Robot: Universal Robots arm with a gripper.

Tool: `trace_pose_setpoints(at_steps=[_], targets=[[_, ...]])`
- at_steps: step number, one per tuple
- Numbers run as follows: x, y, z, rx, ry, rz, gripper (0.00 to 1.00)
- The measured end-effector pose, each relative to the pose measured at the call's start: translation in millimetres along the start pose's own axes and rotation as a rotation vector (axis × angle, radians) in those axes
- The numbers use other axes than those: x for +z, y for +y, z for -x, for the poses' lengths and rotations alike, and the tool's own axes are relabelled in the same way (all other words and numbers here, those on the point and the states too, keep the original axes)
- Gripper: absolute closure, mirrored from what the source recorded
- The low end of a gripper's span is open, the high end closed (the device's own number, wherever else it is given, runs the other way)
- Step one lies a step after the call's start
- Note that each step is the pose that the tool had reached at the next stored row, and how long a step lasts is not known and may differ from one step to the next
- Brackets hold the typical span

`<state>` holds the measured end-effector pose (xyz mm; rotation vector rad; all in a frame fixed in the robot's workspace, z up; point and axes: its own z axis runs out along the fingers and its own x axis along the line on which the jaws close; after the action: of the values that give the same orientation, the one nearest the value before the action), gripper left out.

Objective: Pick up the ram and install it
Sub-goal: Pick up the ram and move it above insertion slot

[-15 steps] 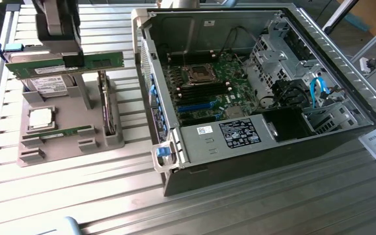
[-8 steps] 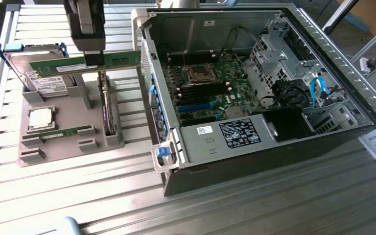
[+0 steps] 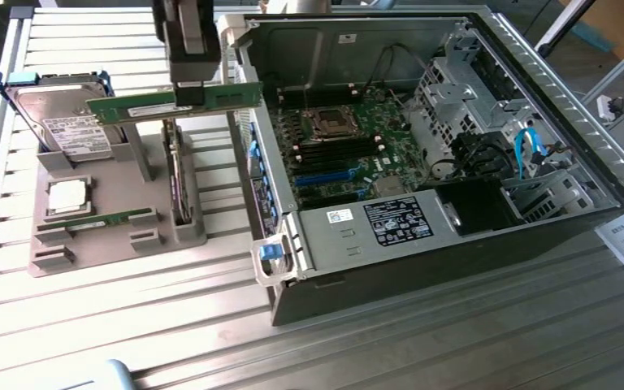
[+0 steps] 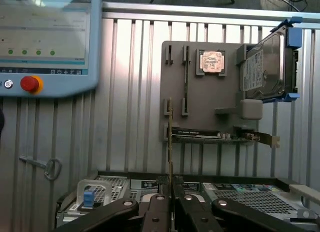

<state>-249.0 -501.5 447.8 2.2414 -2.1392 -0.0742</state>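
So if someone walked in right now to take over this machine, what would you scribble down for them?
Gripper: shut on the ram, gripping it near its middle, up in the air.
Where: over the grey holder, just outside the open computer case, on the exterior view's left of it.
Done: the ram is picked up and clear of the holder.
Left: it is not yet in the motherboard, so the install is not done.
Note: a second green stick lies on the holder.
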Motion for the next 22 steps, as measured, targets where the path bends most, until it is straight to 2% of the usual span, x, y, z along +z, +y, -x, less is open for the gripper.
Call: trace_pose_setpoints(at_steps=[4,7,10,12,15,20,22], targets=[[-0.7,-12.2,-0.6,0.000,-0.0001,0.0000,0.87],[-1.6,-26.6,-1.2,0.000,0.0000,0.0002,0.87],[-2.9,-48.7,-2.3,0.000,-0.0001,0.0008,0.87],[-3.8,-67.0,-3.3,0.000,-0.0002,0.0017,0.87],[-4.6,-82.5,-4.1,0.000,-0.0002,0.0024,0.87],[-6.4,-114.7,-5.6,0.000,-0.0002,0.0034,0.87],[-7.4,-134.1,-6.5,0.000,-0.0002,0.0038,0.87]])
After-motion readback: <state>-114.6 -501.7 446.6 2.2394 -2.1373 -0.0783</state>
